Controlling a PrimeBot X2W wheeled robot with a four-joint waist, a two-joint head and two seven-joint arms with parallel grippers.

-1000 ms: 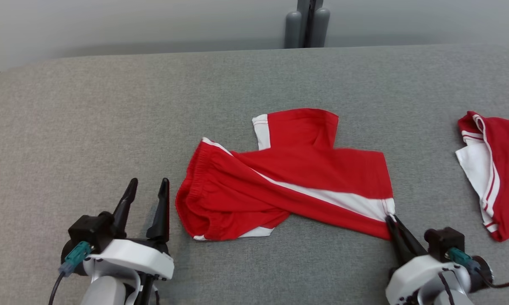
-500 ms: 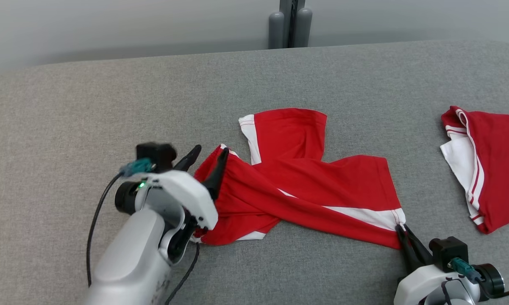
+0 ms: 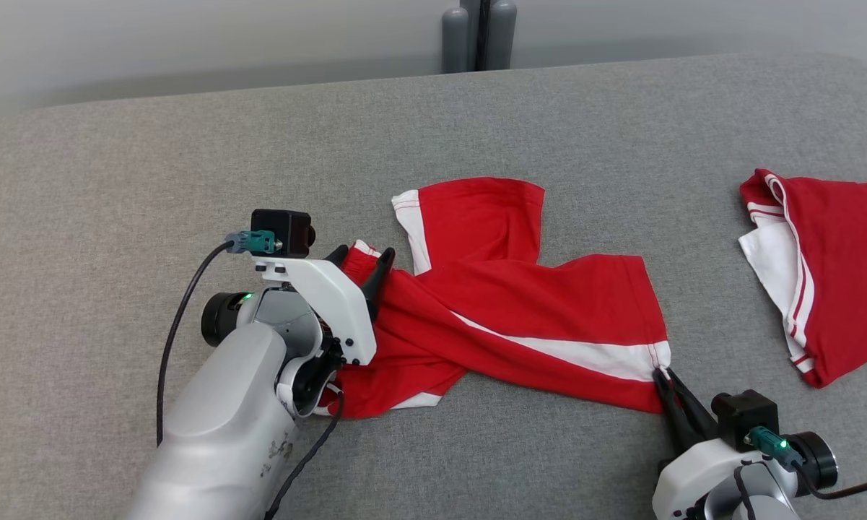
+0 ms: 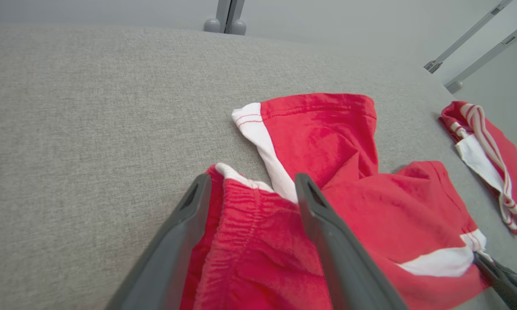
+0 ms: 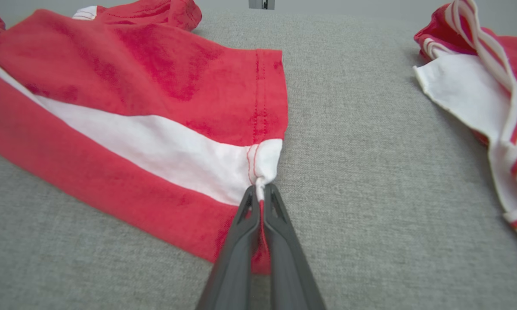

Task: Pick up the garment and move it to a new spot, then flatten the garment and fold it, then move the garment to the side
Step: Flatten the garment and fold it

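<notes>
Head view: two red-and-white garments lie on the grey bench. The left end effector, fingers spread, straddles one end of the crumpled garment. The right end effector, pressed together, pinches its hem corner. The second garment lies well to that end effector's right.
Left wrist view: the waistband sits between the spread fingers.
Right wrist view: white hem cloth is gathered in the closed tips.

From my head camera I look steeply down across the grey padded table. My left wrist camera sits close above the red shorts, facing the table's far edge. My right wrist camera lies low, almost skimming the table. All three share the red shorts and the second red garment at frame right.
</notes>
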